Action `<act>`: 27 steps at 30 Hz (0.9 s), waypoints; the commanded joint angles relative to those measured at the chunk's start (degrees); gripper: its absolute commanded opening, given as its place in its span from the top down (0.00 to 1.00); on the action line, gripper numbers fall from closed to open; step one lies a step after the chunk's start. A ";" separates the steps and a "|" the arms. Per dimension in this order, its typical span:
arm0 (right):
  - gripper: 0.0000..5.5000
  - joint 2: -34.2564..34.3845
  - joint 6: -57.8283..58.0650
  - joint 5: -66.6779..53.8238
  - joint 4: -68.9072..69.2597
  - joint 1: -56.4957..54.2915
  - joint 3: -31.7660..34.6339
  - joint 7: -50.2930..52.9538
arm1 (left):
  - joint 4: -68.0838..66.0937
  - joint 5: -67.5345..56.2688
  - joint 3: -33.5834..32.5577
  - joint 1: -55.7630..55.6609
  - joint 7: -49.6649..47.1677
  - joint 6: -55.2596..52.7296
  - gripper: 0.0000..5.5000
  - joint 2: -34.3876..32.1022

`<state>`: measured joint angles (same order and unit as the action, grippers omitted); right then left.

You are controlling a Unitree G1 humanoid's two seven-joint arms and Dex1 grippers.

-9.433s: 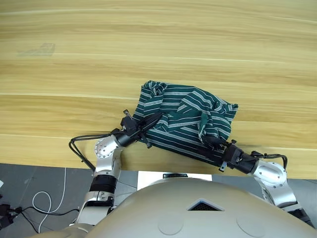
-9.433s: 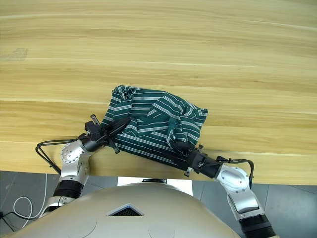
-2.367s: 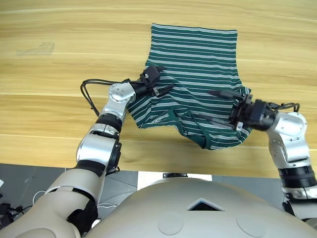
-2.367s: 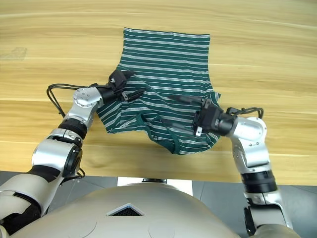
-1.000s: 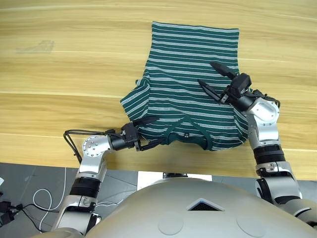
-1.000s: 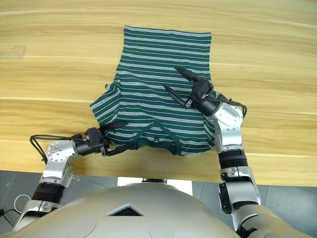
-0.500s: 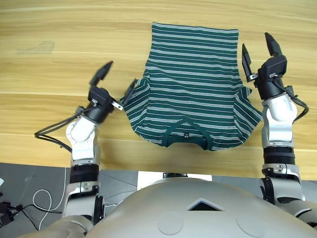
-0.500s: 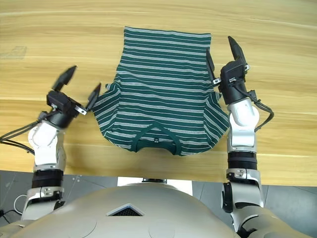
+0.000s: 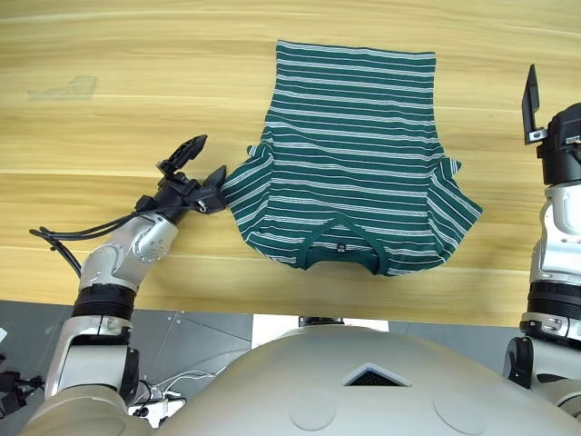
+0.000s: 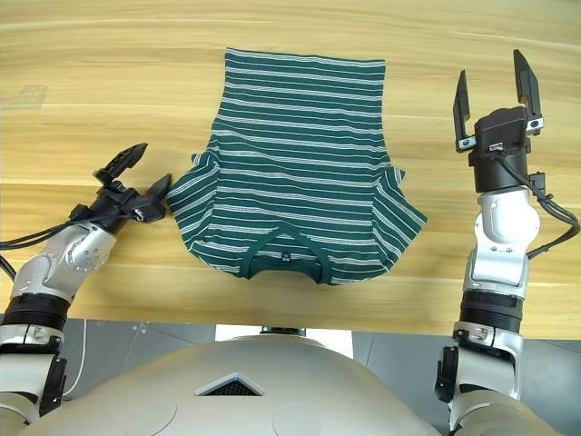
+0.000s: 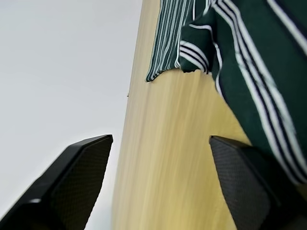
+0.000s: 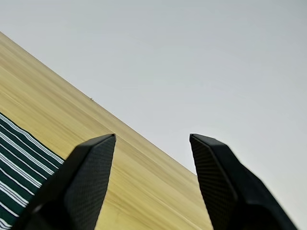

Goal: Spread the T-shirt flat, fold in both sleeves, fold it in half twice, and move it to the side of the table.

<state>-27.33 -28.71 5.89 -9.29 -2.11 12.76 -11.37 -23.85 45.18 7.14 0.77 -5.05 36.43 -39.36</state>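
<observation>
The green, white-striped T-shirt lies front up on the wooden table. Its collar is nearest me, its hem is at the far side, and both short sleeves stick out. My left gripper is open, low over the table, just left of the left sleeve. In the left wrist view that sleeve sits beside one of the fingers of the gripper. My right gripper is open and empty. It is raised to the right of the shirt, clear of the right sleeve.
Bare wood stretches left, right and beyond the shirt. The table's near edge runs just below the collar, with grey floor and loose cables beyond it at the left. The right wrist view catches a corner of the shirt.
Both grippers have moved outward from the shirt. The left one stayed low beside the left sleeve; the right one swung further right. The shirt was bunched up and now lies spread flat.
</observation>
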 commanded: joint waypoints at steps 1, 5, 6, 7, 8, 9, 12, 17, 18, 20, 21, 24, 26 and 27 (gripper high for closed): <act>0.48 -1.06 0.74 -0.41 0.11 -0.45 -0.22 -0.65 | 4.66 2.44 2.69 6.42 2.62 -2.81 0.32 -2.58; 0.48 -0.39 0.38 -0.52 0.29 0.55 -0.83 -0.70 | 2.91 1.61 2.51 6.83 0.10 -7.95 0.32 -2.07; 0.48 -0.40 0.31 -0.55 0.33 0.72 -0.91 -0.74 | 2.96 -0.06 2.11 7.44 0.03 -8.53 0.32 -1.48; 0.48 -0.28 0.40 -0.91 0.39 0.86 -0.94 -0.83 | 3.11 -6.93 0.83 8.36 2.05 -7.74 0.32 0.64; 0.48 -0.18 0.43 -1.20 0.51 1.04 -1.01 -0.87 | 3.15 -13.43 -0.11 8.96 4.24 -6.91 0.32 2.61; 0.48 -0.04 0.35 -1.42 0.60 1.24 -1.25 -0.99 | 2.79 -18.94 -0.48 9.22 6.55 -6.03 0.32 4.19; 0.48 0.07 0.15 -1.59 0.88 1.75 -1.76 -1.10 | -0.84 -19.99 1.53 8.56 9.00 -5.65 0.32 3.93; 0.48 0.18 0.33 -2.17 1.38 2.41 -2.07 -1.52 | 0.20 -16.56 3.83 10.20 11.32 -4.40 0.32 -1.27; 0.48 0.28 0.45 -2.33 1.40 2.30 -2.13 -1.63 | 1.60 -16.56 4.19 11.09 12.28 -4.27 0.32 -2.31; 0.48 0.45 0.47 -2.52 1.08 2.03 -2.30 -1.76 | 4.07 -16.29 4.37 12.73 13.41 -4.71 0.32 -4.26; 0.48 0.51 0.35 -2.58 0.89 2.12 -2.35 -1.75 | 5.00 -16.23 4.09 13.38 13.65 -5.05 0.32 -5.33; 0.48 0.71 -0.02 -2.55 0.22 2.43 -2.38 -1.50 | 6.82 -14.43 3.08 15.03 13.62 -6.94 0.32 -8.96; 0.48 0.83 -0.19 -2.55 -0.08 2.47 -2.51 -1.48 | 8.11 -12.26 1.75 15.74 13.07 -8.72 0.32 -11.56; 0.48 0.92 -0.34 -2.55 -0.38 2.39 -2.63 -1.50 | 8.87 -11.83 1.23 15.76 13.25 -8.92 0.32 -12.65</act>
<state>-26.94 -28.80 4.03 -8.89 0.07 10.56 -12.57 -13.76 28.85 7.64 13.04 5.05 31.53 -49.05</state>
